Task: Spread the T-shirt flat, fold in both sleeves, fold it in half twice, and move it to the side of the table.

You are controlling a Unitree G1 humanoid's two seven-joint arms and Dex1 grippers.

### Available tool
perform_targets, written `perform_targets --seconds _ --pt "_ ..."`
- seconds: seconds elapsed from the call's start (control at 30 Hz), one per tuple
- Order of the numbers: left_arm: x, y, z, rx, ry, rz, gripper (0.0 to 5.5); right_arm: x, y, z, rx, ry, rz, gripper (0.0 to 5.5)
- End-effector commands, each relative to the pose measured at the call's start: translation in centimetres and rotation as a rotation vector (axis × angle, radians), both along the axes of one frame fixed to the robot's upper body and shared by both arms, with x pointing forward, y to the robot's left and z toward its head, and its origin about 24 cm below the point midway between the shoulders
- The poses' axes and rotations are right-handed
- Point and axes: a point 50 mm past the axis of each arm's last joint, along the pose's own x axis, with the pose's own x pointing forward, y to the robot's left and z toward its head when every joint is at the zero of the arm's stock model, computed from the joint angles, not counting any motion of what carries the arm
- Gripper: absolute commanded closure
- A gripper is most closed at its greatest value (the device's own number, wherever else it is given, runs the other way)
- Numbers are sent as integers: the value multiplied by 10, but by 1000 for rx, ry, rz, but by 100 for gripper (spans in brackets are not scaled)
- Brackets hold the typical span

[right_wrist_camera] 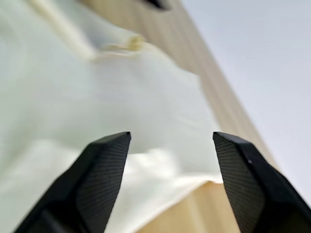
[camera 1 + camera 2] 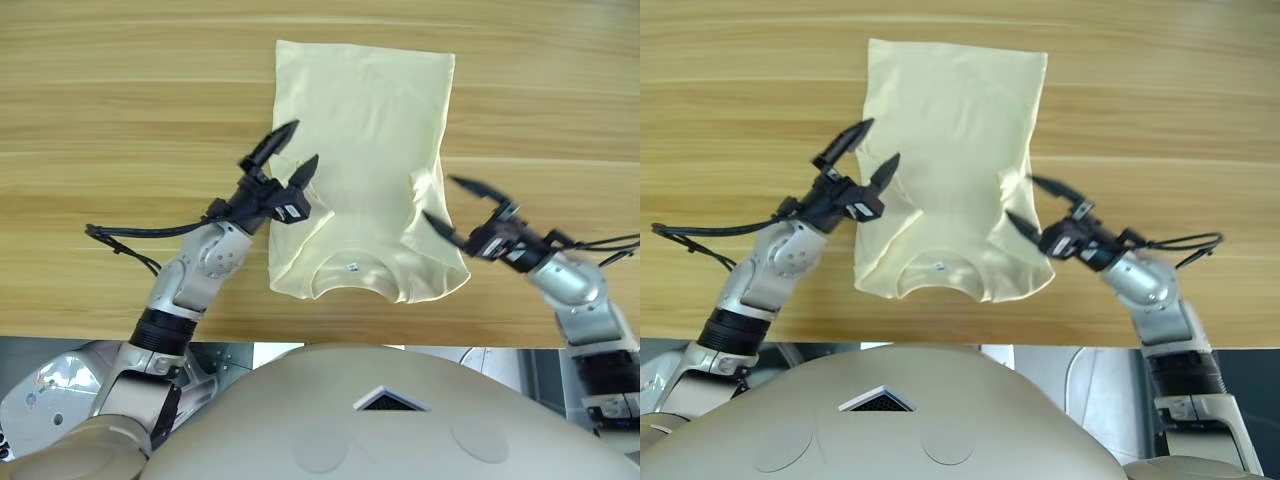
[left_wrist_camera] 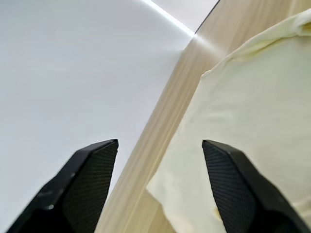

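A pale yellow T-shirt (image 2: 360,140) lies on the wooden table (image 2: 120,120), collar toward the near edge, both sleeves folded in over the body. A small wrinkle stands up on its right side. My left gripper (image 2: 290,155) hovers open over the shirt's left edge; the left wrist view has its black fingers (image 3: 87,189) apart above the T-shirt's side edge. At the shirt's right side my right gripper (image 2: 458,205) is open too, with spread fingers (image 1: 102,179) over the T-shirt (image 1: 97,97) cloth. Neither holds anything.
Bare wood stretches to the left and right of the shirt and beyond it. The table's near edge (image 2: 300,340) runs just below the collar. Black cables (image 2: 120,235) trail from the left arm over the table.
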Motion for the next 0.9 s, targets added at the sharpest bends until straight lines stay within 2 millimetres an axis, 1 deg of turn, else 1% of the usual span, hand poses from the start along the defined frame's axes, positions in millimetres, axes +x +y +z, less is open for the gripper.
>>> perform_targets --seconds 0.03,0.1,0.17,0.23,0.3,0.43,0.63,0.8,0.9 --pt "7 -13 -25 116 48 -77 226 64 -8 19 13 -91 -169 236" --pt "14 -14 -35 190 45 -78 226 92 2 8 -49 -61 -214 236" --pt "18 -13 -41 219 40 -75 226 110 17 -3 -78 -29 -228 236" --pt "21 -15 -41 205 30 -70 226 120 27 -17 -118 5 -237 236" --pt "22 -17 -41 197 22 -75 226 123 31 -26 -149 26 -237 236" --pt "20 -21 -43 194 22 -85 226 120 29 -34 -177 44 -225 236" --pt "6 -23 -47 203 51 -108 226 98 -6 -40 -188 63 -279 236" --pt "4 -19 -47 205 62 -88 226 87 -20 -42 -184 78 -321 236" --pt "3 -20 -45 202 61 -91 226 84 -25 -48 -215 106 -337 236"
